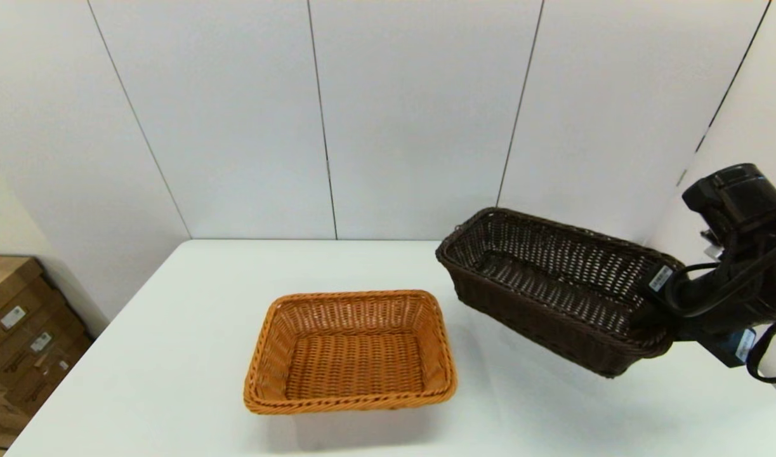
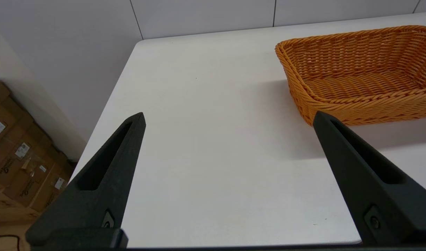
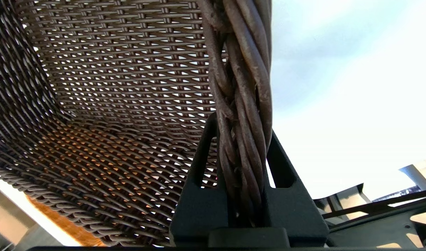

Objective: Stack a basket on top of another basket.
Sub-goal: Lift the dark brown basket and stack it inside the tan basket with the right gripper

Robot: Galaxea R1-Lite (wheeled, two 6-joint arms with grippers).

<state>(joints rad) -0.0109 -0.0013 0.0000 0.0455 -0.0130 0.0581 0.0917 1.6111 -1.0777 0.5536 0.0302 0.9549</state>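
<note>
Dark brown basket (image 1: 556, 289) is up in the air right now, off to my right side of the white table (image 1: 172, 355) and tilted so its far end points toward the middle. I've got the right gripper (image 1: 648, 317) clamped on the braided rim at the basket's near short end; in the right wrist view both black fingers (image 3: 206, 153) squeeze that rim from either side, with the brown weave (image 3: 111, 104) filling most of the frame and a bit of orange showing through the gaps in it.

The orange-tan basket (image 1: 351, 351) sits flat on the table around the centre, open side up, nothing inside it. The dark one is beside it and higher, not touching it, not over it from what the head view shows.

Left gripper (image 2: 228, 120) is hanging above the table's left part with its fingers (image 2: 108, 167) spread wide and holding nothing; the orange-tan basket (image 2: 359, 73) is just past one fingertip in that view. Some cardboard boxes (image 1: 19, 330) are stacked on the floor past the table's left edge.
</note>
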